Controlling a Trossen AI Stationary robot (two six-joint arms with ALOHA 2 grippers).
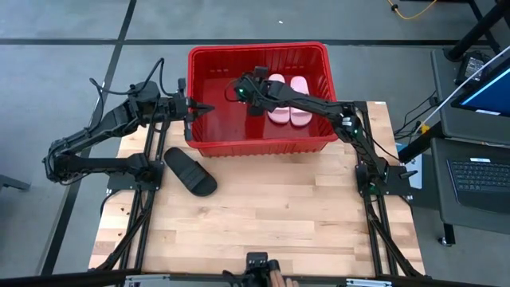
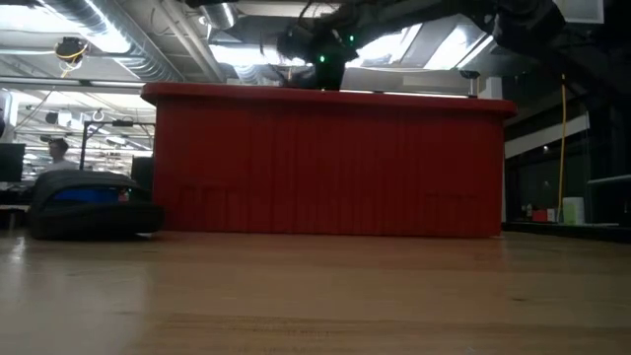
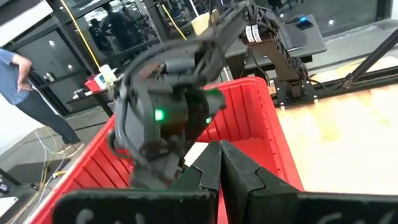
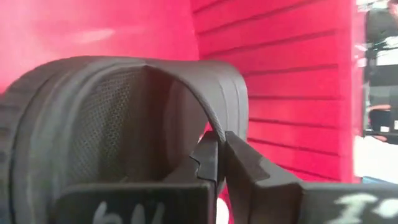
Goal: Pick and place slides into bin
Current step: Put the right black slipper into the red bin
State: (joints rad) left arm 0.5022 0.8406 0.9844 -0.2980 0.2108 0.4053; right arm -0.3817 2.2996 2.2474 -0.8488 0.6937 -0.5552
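Note:
The red bin (image 1: 259, 143) stands at the table's far edge; it also shows in the low view (image 2: 325, 163). Two pale pink slides (image 1: 288, 100) lie side by side on its floor, toward the right. My right gripper (image 1: 253, 94) reaches into the bin from the right and is shut on a black slide (image 4: 93, 124), which the gripper mostly hides in the high view. A second black slide (image 1: 190, 171) lies sole down on the table, in front of the bin's left corner. My left gripper (image 1: 205, 107) is shut and empty, over the bin's left wall. My right gripper pinches the edge of the black slide's wide strap (image 4: 214, 124) between its two fingers, one finger under the arch of the strap and one outside it. The fingers (image 4: 249, 168) lie across the strap's edge. Whether the slide rests on the bin's floor I cannot tell.
The bin's left half shows bare red floor (image 1: 219, 119). Bare wooden table (image 1: 271, 207) lies in front of the bin. A laptop (image 1: 478, 179) and a screen stand off the table's right side. A person (image 3: 22, 81) stands in the room beyond.

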